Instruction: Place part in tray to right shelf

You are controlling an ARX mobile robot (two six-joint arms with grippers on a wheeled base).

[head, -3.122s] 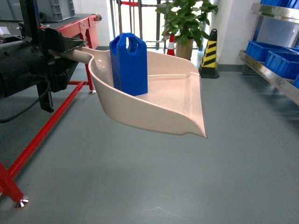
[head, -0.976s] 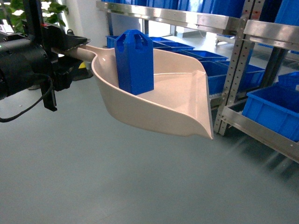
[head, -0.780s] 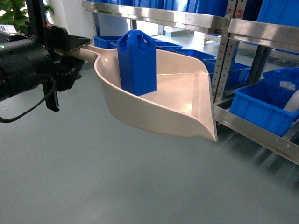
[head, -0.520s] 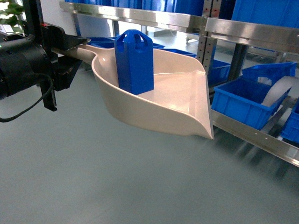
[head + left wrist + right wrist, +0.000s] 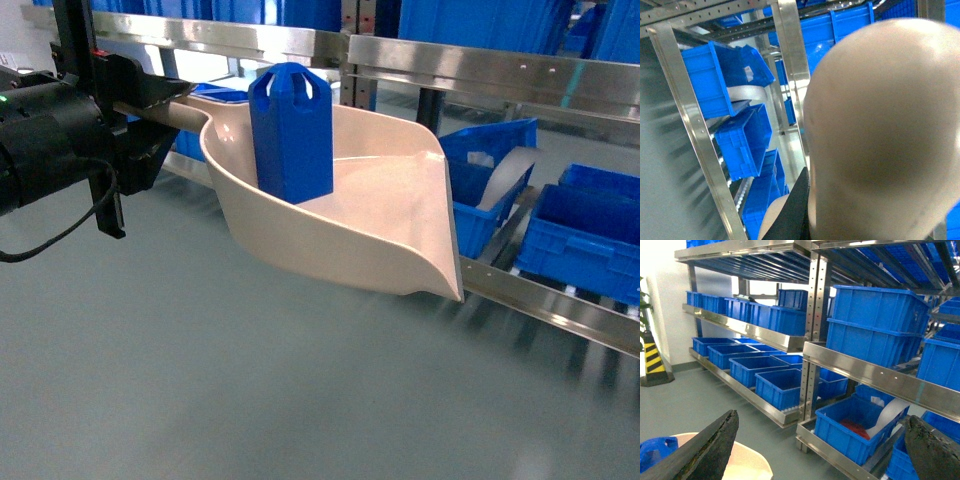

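In the head view the left gripper (image 5: 150,95) is clamped on the tray's handle, holding the tray (image 5: 380,225) above the floor with its front lip still well away from the right shelf (image 5: 520,75). The part (image 5: 291,135) stands upright at the tray's back, near the handle end. The left wrist view is filled by the tray's blurred underside, apparently, beside blue crates (image 5: 747,142). In the right wrist view the right gripper (image 5: 820,450) has its fingers spread wide, touching nothing.
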